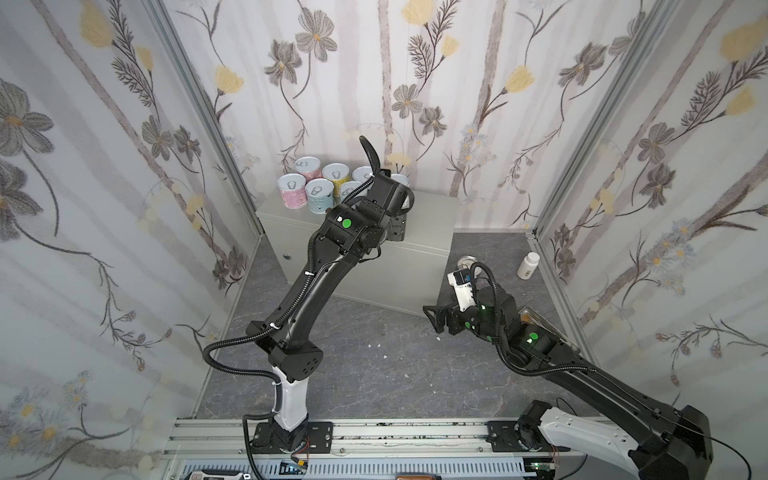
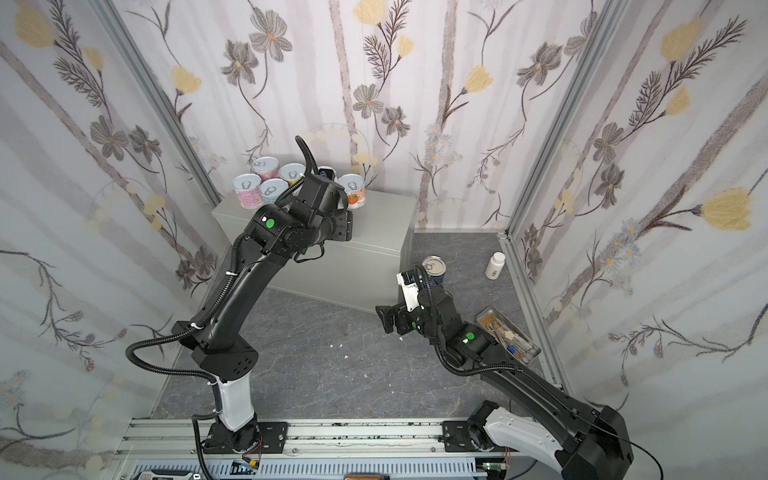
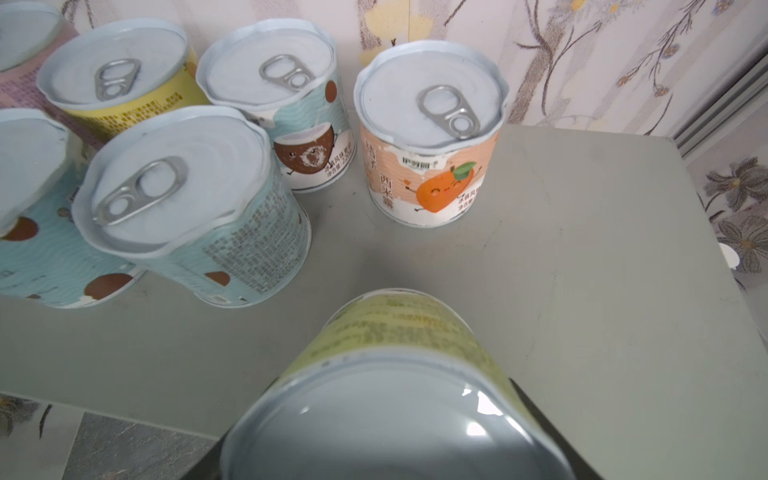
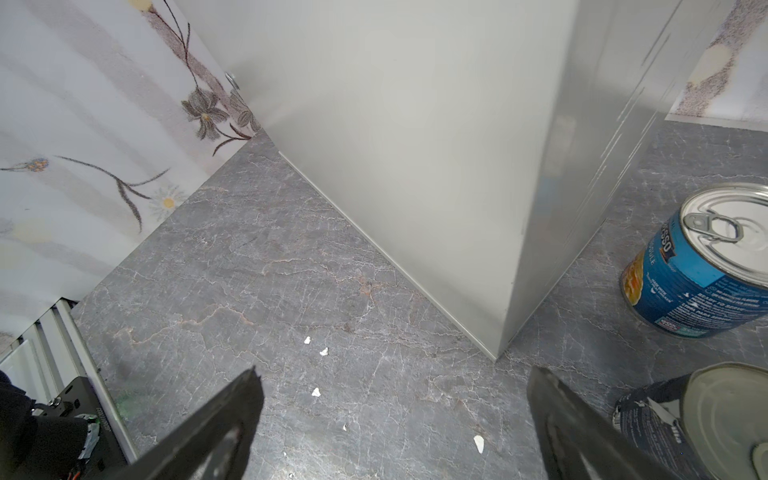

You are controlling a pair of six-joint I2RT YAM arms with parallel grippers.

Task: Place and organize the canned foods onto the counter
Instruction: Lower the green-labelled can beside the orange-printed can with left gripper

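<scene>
yellow-green can [image 3: 399,332], its print too blurred to read, sits clamped in the left gripper [image 2: 345,226] over the matte grey counter [image 3: 582,270], near the orange-fruit can [image 3: 432,183] and coconut cans [image 3: 307,124]. right gripper [image 4: 395,374] gapes wide, empty, above the marbled floor [image 4: 291,291]. nearby, a blue can [image 4: 702,282] shows "sso" and a navy can [image 4: 648,428] is cut off.

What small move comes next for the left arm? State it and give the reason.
Probably lower the yellow-green can held in the left end effector onto the bare patch of counter in front of the orange-fruit can and beside the light-blue can, then open. That gap would continue the front row, and the can appears not yet set down.
</scene>
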